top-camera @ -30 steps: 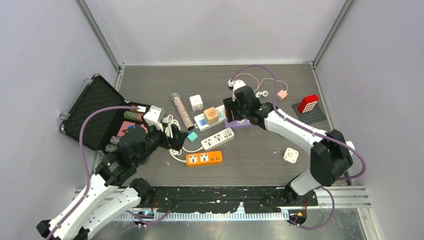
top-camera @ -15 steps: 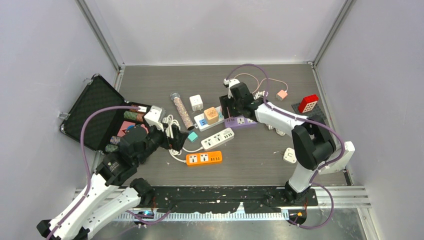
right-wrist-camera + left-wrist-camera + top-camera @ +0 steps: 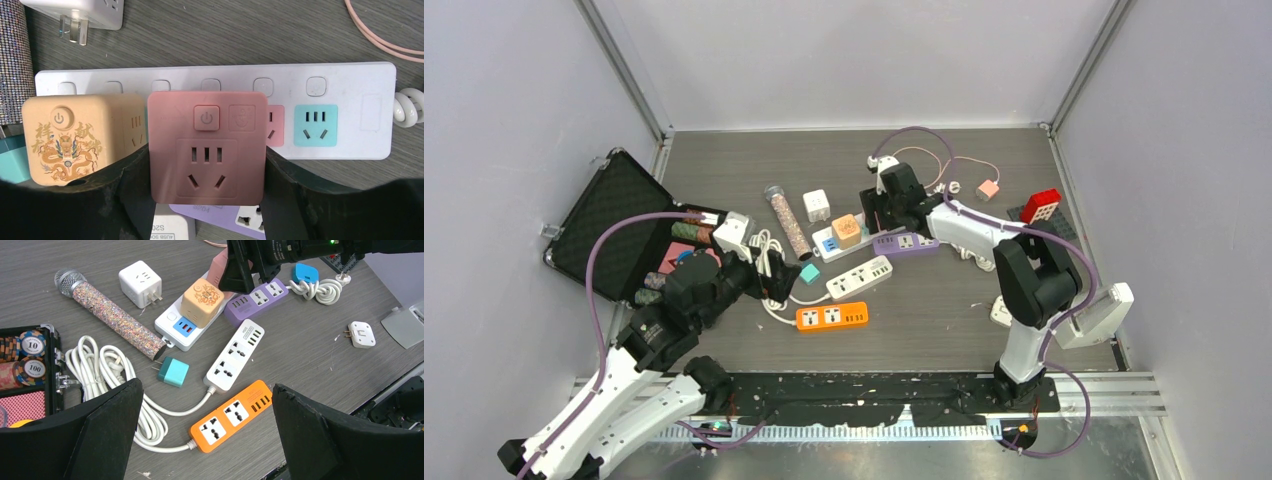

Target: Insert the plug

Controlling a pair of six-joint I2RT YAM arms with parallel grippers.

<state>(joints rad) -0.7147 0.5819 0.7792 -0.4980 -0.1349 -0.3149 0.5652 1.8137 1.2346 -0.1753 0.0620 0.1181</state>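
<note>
I'm gripping the pink cube [image 3: 207,145] in the right end effector [image 3: 207,172], jaws closed on its sides, over the white strip [image 3: 350,95] on the worktop [image 3: 250,30], just right of the orange cube [image 3: 70,140]. I'm judging two risks: the hidden pins missing the socket, or the cube's side catching the orange cube and tilting. The left end effector [image 3: 207,440] is hanging wide open and empty, so the unbraced strip may slide under a push

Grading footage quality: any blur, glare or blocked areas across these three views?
Top external: even soft light, sharp, no glare. Left wrist: sharp, its dark jaws block both lower corners. Right wrist: pink cube socket crisp up close, black jaws hiding the bottom edge.
</note>
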